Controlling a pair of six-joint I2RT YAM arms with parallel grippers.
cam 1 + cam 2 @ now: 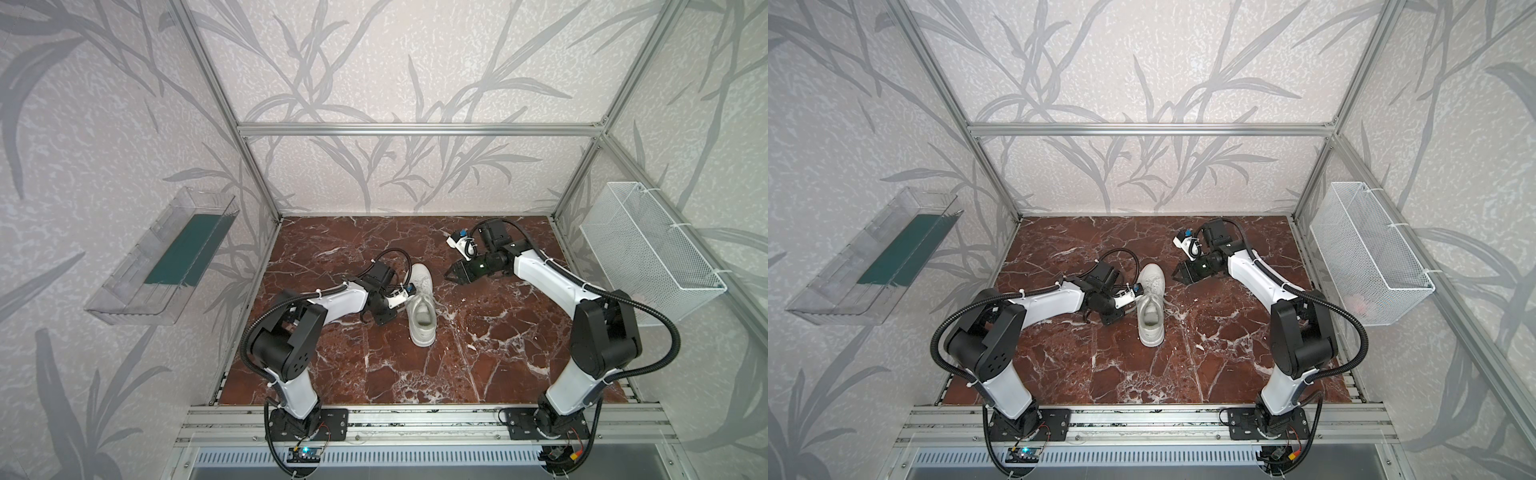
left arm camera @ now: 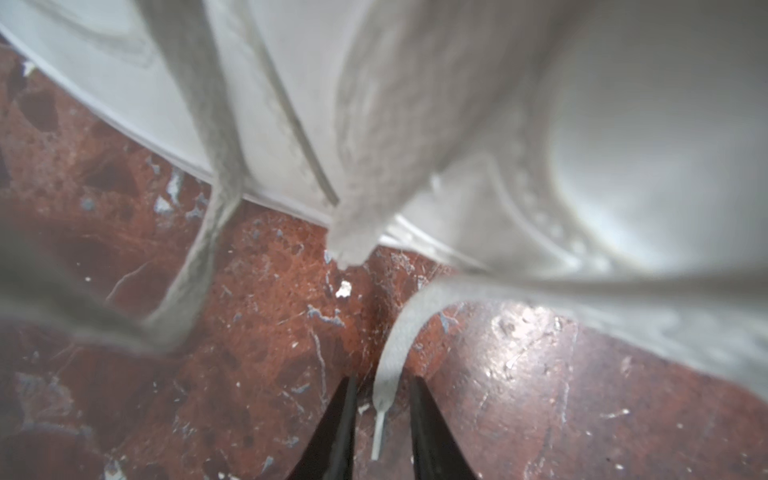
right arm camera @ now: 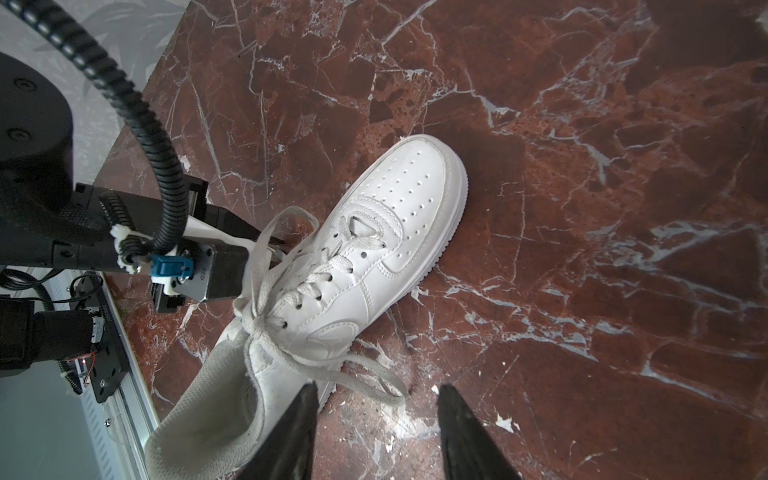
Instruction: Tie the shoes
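Sitting upright, all-white sneaker (image 1: 421, 307) w/ loose laces (image 3: 307, 286), L claw (image 2: 383, 379) narrow astride lace tip (image 2: 384, 401), R claw (image 3: 378, 386) wide

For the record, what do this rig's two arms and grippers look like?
The left arm and right arm have glossy white links, black joint housings, black ribbed conduit running alongside, held by white ties, and black base plates. The left gripper and right gripper are black with tapered, pointed fingers. A white wrist camera mount carries a blue connector.
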